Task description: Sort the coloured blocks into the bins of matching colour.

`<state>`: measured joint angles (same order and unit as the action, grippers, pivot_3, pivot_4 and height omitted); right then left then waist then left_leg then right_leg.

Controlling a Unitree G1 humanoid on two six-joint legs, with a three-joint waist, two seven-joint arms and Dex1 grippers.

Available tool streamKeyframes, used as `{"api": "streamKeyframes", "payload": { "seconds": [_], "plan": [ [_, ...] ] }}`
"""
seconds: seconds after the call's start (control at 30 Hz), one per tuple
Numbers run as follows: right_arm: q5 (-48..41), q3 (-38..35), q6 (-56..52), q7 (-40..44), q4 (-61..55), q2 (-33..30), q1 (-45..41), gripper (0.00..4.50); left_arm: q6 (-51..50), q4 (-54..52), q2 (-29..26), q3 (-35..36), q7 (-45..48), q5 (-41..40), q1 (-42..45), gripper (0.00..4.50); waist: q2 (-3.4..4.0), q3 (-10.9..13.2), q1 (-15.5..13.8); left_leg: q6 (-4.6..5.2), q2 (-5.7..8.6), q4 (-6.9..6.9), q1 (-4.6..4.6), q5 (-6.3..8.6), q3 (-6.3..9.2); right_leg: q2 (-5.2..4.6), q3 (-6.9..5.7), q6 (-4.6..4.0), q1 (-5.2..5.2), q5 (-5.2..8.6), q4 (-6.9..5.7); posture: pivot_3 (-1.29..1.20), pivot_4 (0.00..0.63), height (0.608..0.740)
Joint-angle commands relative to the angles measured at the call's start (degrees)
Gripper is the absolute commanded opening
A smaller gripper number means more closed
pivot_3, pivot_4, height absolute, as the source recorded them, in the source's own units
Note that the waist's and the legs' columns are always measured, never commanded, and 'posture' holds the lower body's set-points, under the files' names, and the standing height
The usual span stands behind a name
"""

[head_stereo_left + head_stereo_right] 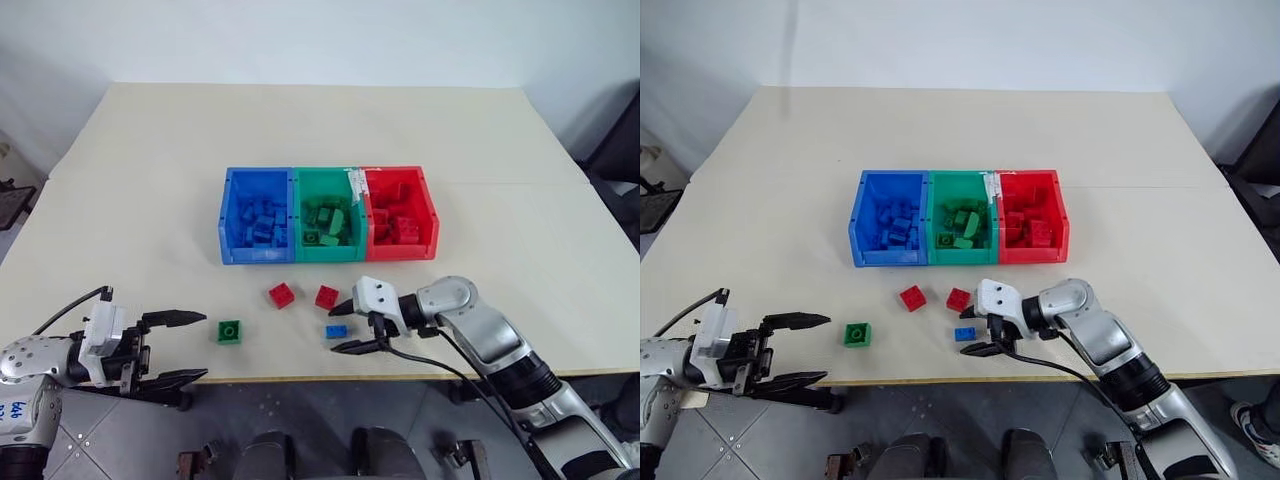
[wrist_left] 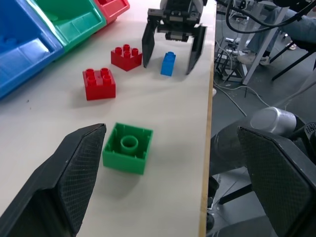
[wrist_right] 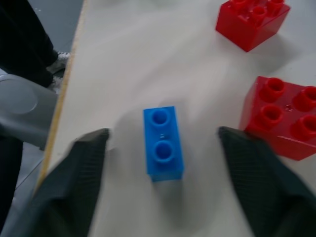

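Blue two-stud brick (image 1: 336, 331) lies near the table's front edge, straddled by the right gripper (image 1: 347, 326) — fingers apart, not touching — so it needs closing, then carrying to the blue bin (image 1: 256, 216); left gripper (image 1: 180, 347) hangs spread.

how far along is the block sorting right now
Mostly done: the blue bin, green bin and red bin each hold matching blocks. In hand: the right gripper straddles the blue block, jaws apart, not yet gripping. Left on the table: two red blocks and a green block near the open left gripper.
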<state>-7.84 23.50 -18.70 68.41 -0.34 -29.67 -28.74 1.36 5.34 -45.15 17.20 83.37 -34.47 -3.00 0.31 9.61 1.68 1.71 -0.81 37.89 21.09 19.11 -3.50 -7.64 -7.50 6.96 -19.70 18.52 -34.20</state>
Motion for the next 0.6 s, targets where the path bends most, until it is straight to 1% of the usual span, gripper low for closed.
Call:
{"api": "streamKeyframes", "payload": {
  "seconds": [0.03, 0.2, 0.3, 0.4, 0.47, 0.57, 0.6],
  "plan": [
    [0.5, 0.8, 0.9, 0.0, 0.9, 0.7, 0.5, 2.14, 0.4, -1.3, 0.2, 1.8, -0.6, -0.6, -0.6, 4.5, 0.0, 0.0, 0.0, 0.0, 0.0, -0.01, 0.0, 0.0, 0.0, 0.01, 0.0, 0.0, 0.0, 0.0, 0.0, 0.0, 0.15, 0.74],
    [-2.4, -2.4, 1.3, 1.7, -0.2, -0.7, -0.2, 0.47, -0.4, -1.4, 0.2, 2.4, -2.6, -0.6, -0.6, 4.5, 0.01, 0.0, -0.1, 0.0, 0.0, -0.01, 0.0, 0.0, -0.02, 0.01, -0.01, 0.0, 0.01, 0.0, 0.02, 0.0, 0.15, 0.74],
    [-6.3, -6.0, -1.0, 3.4, -2.5, -2.0, -2.5, 0.49, -0.7, -1.3, 0.9, 3.7, -5.5, -1.0, 0.3, 4.5, 0.05, 0.0, -0.2, 0.02, 0.03, 0.02, 0.05, 0.0, 0.0, -0.02, 0.0, 0.0, 0.01, 0.0, 0.03, 0.0, 0.15, 0.74],
    [-8.2, -8.4, -4.0, 1.7, -2.2, -0.5, -7.7, 0.49, -3.1, -2.0, 1.5, 5.3, -10.8, -0.9, 0.9, 4.5, 0.07, 0.0, -0.1, 0.03, 0.03, 0.03, 0.03, 0.01, -0.01, -0.03, 0.01, 0.0, 0.02, 0.0, 0.05, 0.0, 0.15, 0.74],
    [-10.0, -10.1, -5.0, 0.7, -0.2, 1.9, -12.2, 0.49, -4.0, -3.4, 2.2, 6.1, -12.6, -1.6, 0.9, 4.5, 0.07, 0.0, 0.3, 0.0, -0.03, 0.02, 0.01, 0.0, -0.01, 0.01, 0.01, 0.0, -0.01, 0.0, 0.0, 0.0, 0.15, 0.74],
    [-9.5, -10.8, -3.2, -0.7, 4.8, 5.4, -17.3, 0.49, -3.9, -4.6, 3.4, 7.1, -13.6, -2.6, 1.2, 4.5, 0.05, 0.0, 0.3, -0.04, -0.05, -0.04, 0.0, 0.01, 0.0, 0.03, 0.0, 0.0, -0.13, 0.0, -0.2, 0.0, 0.15, 0.74],
    [-8.1, -10.7, -0.8, -3.0, 9.9, 8.6, -20.6, 0.49, -3.9, -5.1, 3.8, 7.6, -14.1, -2.9, 0.9, 4.5, 0.05, 0.0, 0.2, -0.04, -0.03, -0.03, -0.01, 0.02, 0.01, 0.0, 0.01, 0.0, -0.2, 0.0, -0.41, 0.0, 0.15, 0.74]
  ]
}}
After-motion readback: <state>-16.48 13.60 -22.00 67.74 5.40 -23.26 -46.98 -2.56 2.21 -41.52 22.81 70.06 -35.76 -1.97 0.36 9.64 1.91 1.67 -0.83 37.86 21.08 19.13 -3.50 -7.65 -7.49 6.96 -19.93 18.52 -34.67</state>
